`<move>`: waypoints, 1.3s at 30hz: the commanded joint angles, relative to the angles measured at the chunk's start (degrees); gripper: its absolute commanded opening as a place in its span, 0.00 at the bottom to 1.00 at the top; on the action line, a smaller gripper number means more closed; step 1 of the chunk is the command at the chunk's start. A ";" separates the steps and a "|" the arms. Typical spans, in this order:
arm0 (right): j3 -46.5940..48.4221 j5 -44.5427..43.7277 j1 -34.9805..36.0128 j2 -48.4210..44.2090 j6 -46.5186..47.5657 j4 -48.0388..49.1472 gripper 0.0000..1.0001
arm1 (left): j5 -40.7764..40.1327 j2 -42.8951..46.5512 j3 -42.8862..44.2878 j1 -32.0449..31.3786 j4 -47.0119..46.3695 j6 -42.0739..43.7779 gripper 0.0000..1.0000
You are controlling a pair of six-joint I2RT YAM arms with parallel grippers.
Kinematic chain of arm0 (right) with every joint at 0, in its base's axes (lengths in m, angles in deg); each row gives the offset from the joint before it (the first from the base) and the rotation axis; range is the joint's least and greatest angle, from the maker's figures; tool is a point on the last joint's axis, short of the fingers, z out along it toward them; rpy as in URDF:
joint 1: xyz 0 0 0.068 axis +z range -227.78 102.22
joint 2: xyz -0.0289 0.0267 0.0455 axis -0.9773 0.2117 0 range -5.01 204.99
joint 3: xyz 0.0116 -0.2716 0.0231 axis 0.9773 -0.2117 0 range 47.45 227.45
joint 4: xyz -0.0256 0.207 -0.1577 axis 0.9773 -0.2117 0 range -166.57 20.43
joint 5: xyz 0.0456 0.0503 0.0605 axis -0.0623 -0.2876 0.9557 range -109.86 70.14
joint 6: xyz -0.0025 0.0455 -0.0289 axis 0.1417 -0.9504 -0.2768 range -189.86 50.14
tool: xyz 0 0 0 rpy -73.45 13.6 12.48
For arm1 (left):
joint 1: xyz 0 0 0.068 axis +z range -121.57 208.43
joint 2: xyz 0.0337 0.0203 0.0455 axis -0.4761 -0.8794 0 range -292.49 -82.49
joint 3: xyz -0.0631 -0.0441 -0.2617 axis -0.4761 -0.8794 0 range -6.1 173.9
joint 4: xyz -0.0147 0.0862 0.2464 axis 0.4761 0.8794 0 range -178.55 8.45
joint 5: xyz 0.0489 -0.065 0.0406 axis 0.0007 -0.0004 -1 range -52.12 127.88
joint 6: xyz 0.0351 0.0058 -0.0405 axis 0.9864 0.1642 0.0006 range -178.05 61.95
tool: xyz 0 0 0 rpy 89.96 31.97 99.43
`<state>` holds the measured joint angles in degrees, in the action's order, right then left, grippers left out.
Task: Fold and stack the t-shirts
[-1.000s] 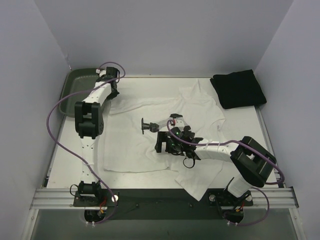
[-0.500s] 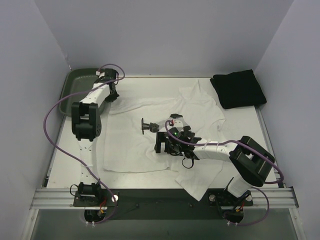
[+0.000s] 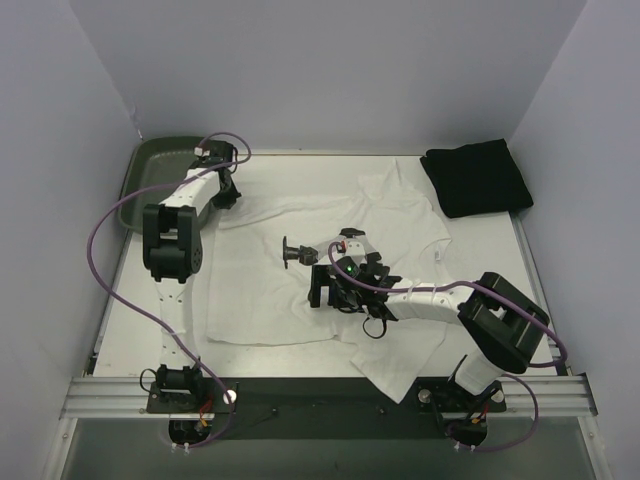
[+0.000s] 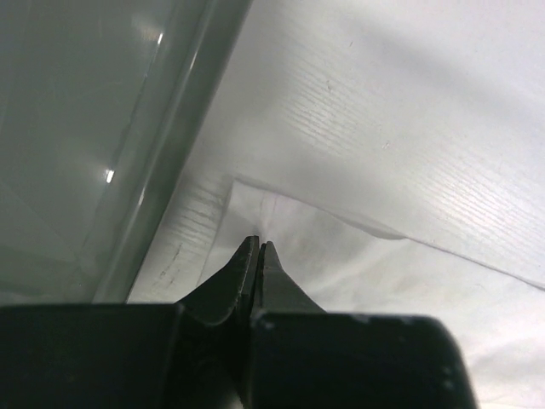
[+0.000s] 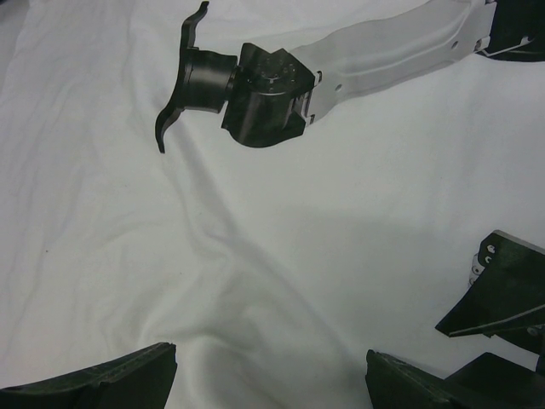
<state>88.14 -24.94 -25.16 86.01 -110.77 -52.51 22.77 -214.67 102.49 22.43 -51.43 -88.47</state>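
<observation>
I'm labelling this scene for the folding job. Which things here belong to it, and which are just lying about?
Belong to the job:
white t-shirt, spread out mid-table
black t-shirt, folded at the far right

Just lying about:
dark green tray, far left corner

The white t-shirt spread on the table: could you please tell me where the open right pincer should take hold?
Probably its near-left corner, approached low from the near side. There the white t-shirt ends in a free, flat edge a finger can slip under; beneath the right pincer the cloth offers only shallow wrinkles. The left pincer pinches the far-left corner.
</observation>
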 commanded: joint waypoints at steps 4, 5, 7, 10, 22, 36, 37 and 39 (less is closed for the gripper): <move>-2.19 0.78 0.55 -0.06 -1.02 -6.25 0.96 | -2.29 -5.97 8.64 0.46 1.81 1.41 0.00; -2.19 0.86 0.55 -0.06 -1.02 -6.25 0.96 | -2.29 -6.59 10.48 0.38 2.42 1.58 0.00; -1.93 1.12 0.38 0.21 -0.93 -6.43 0.96 | -2.64 -8.52 12.51 0.38 3.21 1.85 0.00; -1.66 1.21 0.20 0.30 -0.84 -6.60 0.96 | -3.43 -10.46 15.41 0.64 4.27 2.20 0.00; 0.18 2.27 0.03 2.40 -0.49 -6.95 0.96 | -0.89 -12.15 20.78 3.71 5.77 1.15 0.00; 21.52 -12.49 -1.38 -9.18 11.72 -28.47 1.00 | 8.96 9.73 15.51 2.31 7.17 -0.96 0.82; 21.71 -13.37 -1.38 -12.85 12.51 -30.23 1.00 | 10.18 12.88 14.46 1.96 8.30 -0.61 0.82; 21.80 -16.88 -2.86 -16.56 12.43 -32.87 1.00 | 11.94 18.50 9.30 0.91 8.49 -0.17 0.82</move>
<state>106.74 -33.09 -26.21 79.85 -101.96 -75.40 30.77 -209.58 116.66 25.07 -44.85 -89.65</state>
